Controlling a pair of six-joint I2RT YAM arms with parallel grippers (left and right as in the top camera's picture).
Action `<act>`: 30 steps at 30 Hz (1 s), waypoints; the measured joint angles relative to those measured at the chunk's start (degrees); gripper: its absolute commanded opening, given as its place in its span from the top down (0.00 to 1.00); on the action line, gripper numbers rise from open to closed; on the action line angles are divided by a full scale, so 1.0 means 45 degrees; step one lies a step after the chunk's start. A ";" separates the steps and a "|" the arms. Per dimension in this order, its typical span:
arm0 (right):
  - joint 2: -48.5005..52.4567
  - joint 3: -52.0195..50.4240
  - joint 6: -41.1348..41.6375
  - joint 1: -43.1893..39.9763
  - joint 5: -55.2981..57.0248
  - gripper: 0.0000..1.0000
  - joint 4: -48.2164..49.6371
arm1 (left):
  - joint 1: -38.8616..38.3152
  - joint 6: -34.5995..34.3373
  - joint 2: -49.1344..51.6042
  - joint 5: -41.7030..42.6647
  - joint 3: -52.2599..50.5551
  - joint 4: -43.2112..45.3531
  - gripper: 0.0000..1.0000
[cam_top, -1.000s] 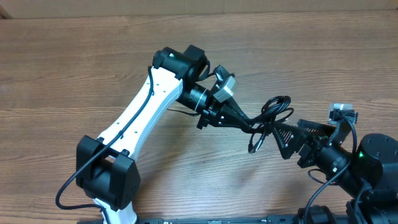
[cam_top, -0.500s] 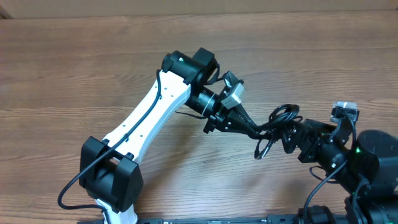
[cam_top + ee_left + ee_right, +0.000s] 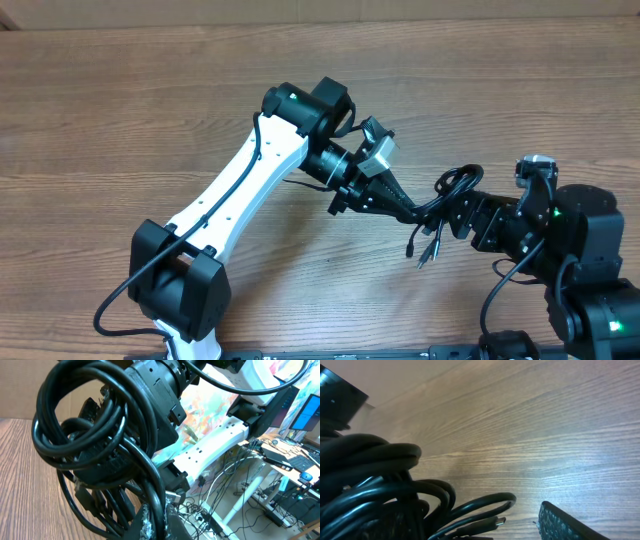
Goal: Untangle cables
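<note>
The cables (image 3: 458,183) are a bunch of thin black looped cords held above the wooden table, with plug ends (image 3: 422,250) dangling below. My left gripper (image 3: 412,212) is shut on a strand at the bunch's left side; in the left wrist view the jaws (image 3: 159,522) pinch one cord under the loops (image 3: 90,435). My right gripper (image 3: 462,215) is open at the bunch's right side. In the right wrist view the loops (image 3: 395,485) fill the left, a plug (image 3: 497,522) lies between the jaws, and one finger (image 3: 565,522) stands apart at the right.
The wooden table (image 3: 150,100) stretches to the left and far side. The white left arm (image 3: 240,190) crosses the middle diagonally. The right arm's body (image 3: 580,240) and its thicker wire (image 3: 500,290) stand at the right front.
The left gripper carried the bunch very slightly to the right. The right gripper closed in on the bunch's right side, and the plug ends now hang lower.
</note>
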 measured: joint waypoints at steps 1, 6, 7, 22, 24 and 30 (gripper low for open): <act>0.0049 0.0019 -0.0010 0.0000 0.0058 0.23 -0.0092 | 0.0034 0.0000 0.0000 -0.0005 0.0000 0.0000 0.96; 0.0112 0.0068 -0.0083 0.0029 0.0461 0.23 -0.0573 | 0.0316 -0.0005 0.0000 0.0005 0.0000 0.0019 0.96; 0.0112 0.0068 -0.0102 0.0029 0.0568 0.23 -0.0690 | 0.0359 -0.0010 0.0000 0.0005 0.0000 0.0015 0.96; 0.0170 0.0068 -0.0097 0.0044 0.1151 0.23 -0.0840 | 0.0957 -0.0248 -0.0214 0.0068 0.0000 -0.0189 0.96; 0.0170 0.0073 -0.0092 0.0068 0.1316 0.23 -0.0845 | 0.0957 -0.0398 -0.0214 0.0087 0.0000 -0.0189 0.96; 0.0175 0.0073 -0.0044 0.0087 0.1807 0.28 -0.0845 | 0.1345 -0.1214 -0.0214 0.0175 0.0000 -0.0180 0.96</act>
